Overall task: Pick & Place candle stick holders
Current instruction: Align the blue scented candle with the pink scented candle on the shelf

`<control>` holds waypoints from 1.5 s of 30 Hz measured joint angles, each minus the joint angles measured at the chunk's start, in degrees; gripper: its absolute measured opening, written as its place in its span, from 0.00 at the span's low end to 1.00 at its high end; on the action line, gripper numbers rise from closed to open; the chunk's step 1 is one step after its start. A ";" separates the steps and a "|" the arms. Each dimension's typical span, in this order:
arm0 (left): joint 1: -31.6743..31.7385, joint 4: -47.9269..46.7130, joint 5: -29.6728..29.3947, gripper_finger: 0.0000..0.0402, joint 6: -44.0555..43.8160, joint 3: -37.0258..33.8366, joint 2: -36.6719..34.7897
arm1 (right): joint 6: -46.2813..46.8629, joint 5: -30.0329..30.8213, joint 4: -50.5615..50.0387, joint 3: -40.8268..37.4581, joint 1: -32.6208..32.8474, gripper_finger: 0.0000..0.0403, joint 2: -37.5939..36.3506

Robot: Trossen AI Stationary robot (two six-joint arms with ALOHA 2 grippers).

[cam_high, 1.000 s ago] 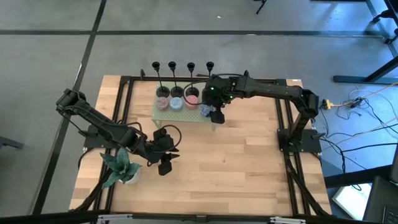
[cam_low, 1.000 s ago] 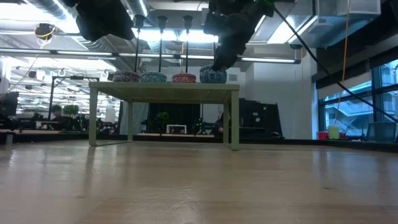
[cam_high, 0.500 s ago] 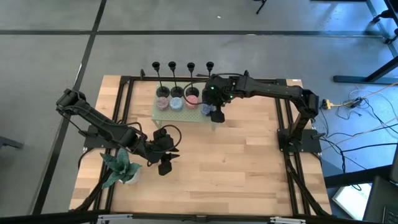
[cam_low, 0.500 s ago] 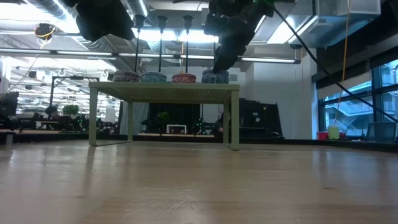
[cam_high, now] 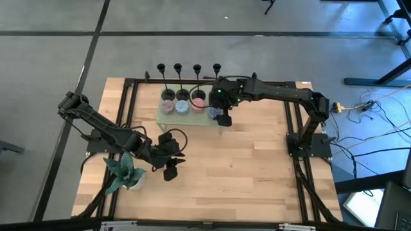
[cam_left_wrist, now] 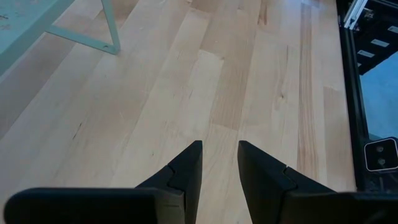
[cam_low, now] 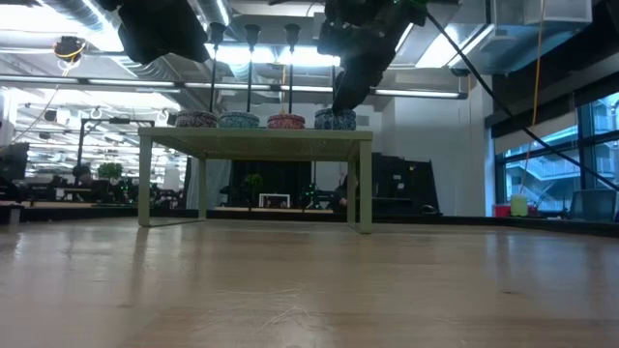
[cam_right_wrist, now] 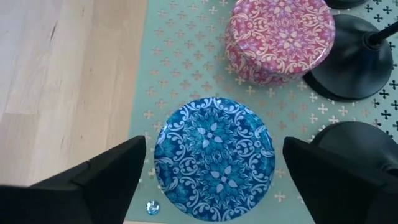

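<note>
Four slim black candle stick holders (cam_high: pixel 178 67) stand in a row on their round bases along the far side of a small pale-green table (cam_high: pixel 168 117); two of the bases (cam_right_wrist: pixel 357 59) show in the right wrist view. In front of them lie round candles, among them a pink one (cam_right_wrist: pixel 280 37) and a blue one (cam_right_wrist: pixel 214 158). My right gripper (cam_right_wrist: pixel 212 142) hangs open over the blue candle at the small table's right end, one finger on either side, apart from it. My left gripper (cam_high: pixel 171 171) is open and empty over the wooden table near its front left.
A potted green plant (cam_high: pixel 125 172) stands at the front left, beside my left arm. The small table stands on thin legs (cam_low: pixel 363 184) on the big wooden table. Black frame rails (cam_high: pixel 295 147) run along the sides. Bare wood (cam_high: pixel 244 167) lies in the middle and on the right.
In the low view the blue candle under my right gripper has come down a little and now lies flat on the small table's top.
</note>
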 joint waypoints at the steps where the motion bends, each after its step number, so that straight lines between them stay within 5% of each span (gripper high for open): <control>1: 0.02 -0.02 0.00 0.24 0.02 0.00 0.00 | 0.00 0.00 -0.06 0.03 0.00 0.95 -0.09; 16: 0.00 0.00 0.00 0.24 0.02 0.00 0.00 | 3.04 -0.07 -11.58 12.16 3.11 0.95 -0.32; 35: 0.01 -0.01 0.00 0.24 0.01 0.00 0.00 | 8.65 -0.09 -20.09 11.93 22.41 0.95 -0.28; 45: 0.02 0.00 -0.07 0.24 0.04 0.00 0.00 | 16.37 9.70 -2.21 -11.70 26.00 0.95 -7.14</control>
